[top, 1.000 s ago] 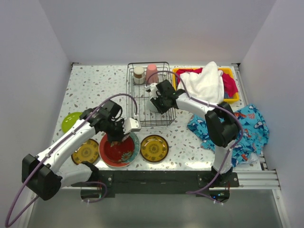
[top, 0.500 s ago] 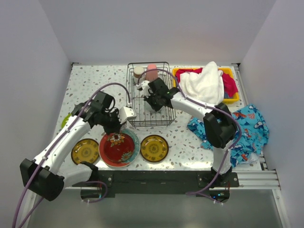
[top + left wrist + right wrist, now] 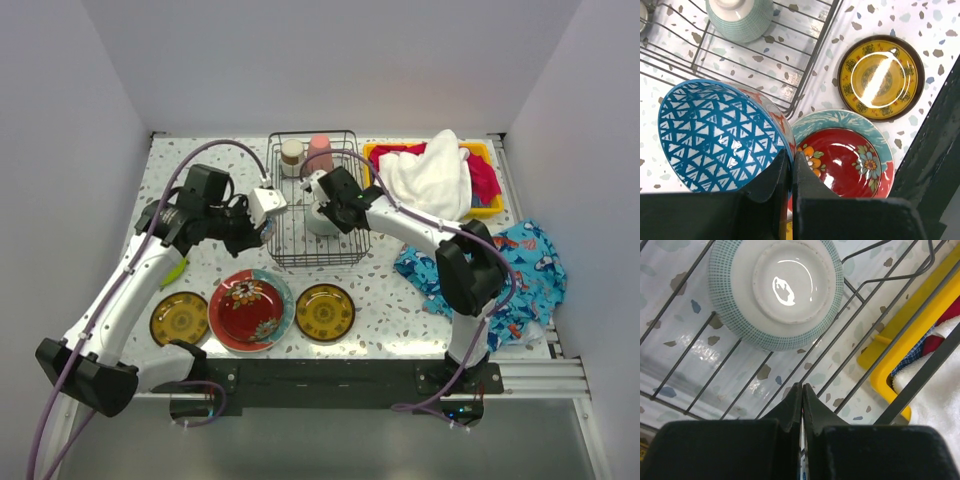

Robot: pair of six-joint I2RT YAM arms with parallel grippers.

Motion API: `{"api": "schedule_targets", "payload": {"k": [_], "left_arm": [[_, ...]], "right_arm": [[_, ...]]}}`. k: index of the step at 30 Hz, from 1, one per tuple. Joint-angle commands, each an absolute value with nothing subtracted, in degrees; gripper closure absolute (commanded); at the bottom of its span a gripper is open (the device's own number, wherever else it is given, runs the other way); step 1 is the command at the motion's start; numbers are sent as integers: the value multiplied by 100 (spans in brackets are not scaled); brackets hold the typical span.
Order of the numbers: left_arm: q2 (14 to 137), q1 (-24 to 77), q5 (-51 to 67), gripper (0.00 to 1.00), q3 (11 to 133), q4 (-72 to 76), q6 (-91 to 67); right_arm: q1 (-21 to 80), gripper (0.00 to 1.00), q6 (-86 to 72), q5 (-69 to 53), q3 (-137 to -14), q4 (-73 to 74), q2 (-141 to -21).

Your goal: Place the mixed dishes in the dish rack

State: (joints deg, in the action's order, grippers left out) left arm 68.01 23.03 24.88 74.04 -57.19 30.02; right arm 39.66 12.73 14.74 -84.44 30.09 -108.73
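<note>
Over the table (image 3: 200, 180), from the fixed camera, I see the dish rack (image 3: 330, 250) at the middle back. 2 cups stand at its far end, a pale cup (image 3: 292, 157) and a pink cup (image 3: 320, 153), and a pale green bowl (image 3: 318, 222) sits inside. My left gripper (image 3: 257, 213) holds a patterned bowl (image 3: 270, 198) on its side, right at the rack's left wall. My right gripper (image 3: 324, 204) hangs just above the pale green bowl. Near me lie the red teal-rimmed plate (image 3: 251, 309), with an amber plate (image 3: 180, 318) to its left and another to its right, and the lime-green plate (image 3: 172, 270), partly hidden. On the left wrist camera my fingers (image 3: 767, 185) are clamped on the patterned bowl's rim, its blue lattice interior facing the lens, with the rack's corner below it. On the right wrist camera the fingers (image 3: 790, 405) are pressed together with nothing between them. The pale green bowl rests upside down on the rack floor, apart from the tips, and the yellow bin (image 3: 900, 365) lies just beyond the wire wall. I judge that bowl placed and the patterned bowl to be the step in hand. Next I need to lift it over the wall and lower it onto free floor beside the pale green bowl. The right arm should back away first so the 2 arms do not meet.
</note>
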Motion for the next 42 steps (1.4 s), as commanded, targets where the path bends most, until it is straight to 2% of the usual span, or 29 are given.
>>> {"api": "schedule_targets", "payload": {"k": [1,7,18,25,29,30,31,32,33,35,36,37,42], "left_arm": [[6654,2153,2707,100,7630,-5028,2567],[6153,2153,2812,100,7155,-4386,2541],[5950,2153,2883,100,6759,-3903,2066],[6055,2153,3330,100,6654,-3490,1820],[6056,2153,4173,100,6242,-2315,1320],[6090,2153,4236,100,6005,-1998,1110],[6143,2153,4323,100,5890,-1369,681],[6300,2153,4490,100,5793,-1032,416],[6406,2153,4570,100,5601,-654,117],[6722,2162,4701,100,5389,751,-1051],[6819,2171,4685,100,5066,1374,-1968],[6925,2180,4641,100,4897,2633,-2439],[7935,2680,3903,100,4798,4322,-3794]], "right_arm": [[3894,100,1573,1960,-8928,2778,-11407],[3911,100,1600,1635,-9455,2724,-11865],[4148,100,1205,1248,-10266,2997,-12322],[4096,100,1239,1651,-9932,2997,-11787],[3763,100,1073,1872,-9791,3251,-11007],[3492,97,977,1863,-9739,3348,-10891],[3315,88,741,1768,-9712,3601,-10750],[3131,56,599,1366,-9686,3725,-10645],[2746,48,485,1162,-9581,3848,-10409],[2332,38,334,820,-9405,4086,-10196],[2233,36,395,783,-9204,4122,-9978],[2180,34,439,817,-9115,4192,-9889],[2030,32,606,1054,-8588,4175,-9449]]}}
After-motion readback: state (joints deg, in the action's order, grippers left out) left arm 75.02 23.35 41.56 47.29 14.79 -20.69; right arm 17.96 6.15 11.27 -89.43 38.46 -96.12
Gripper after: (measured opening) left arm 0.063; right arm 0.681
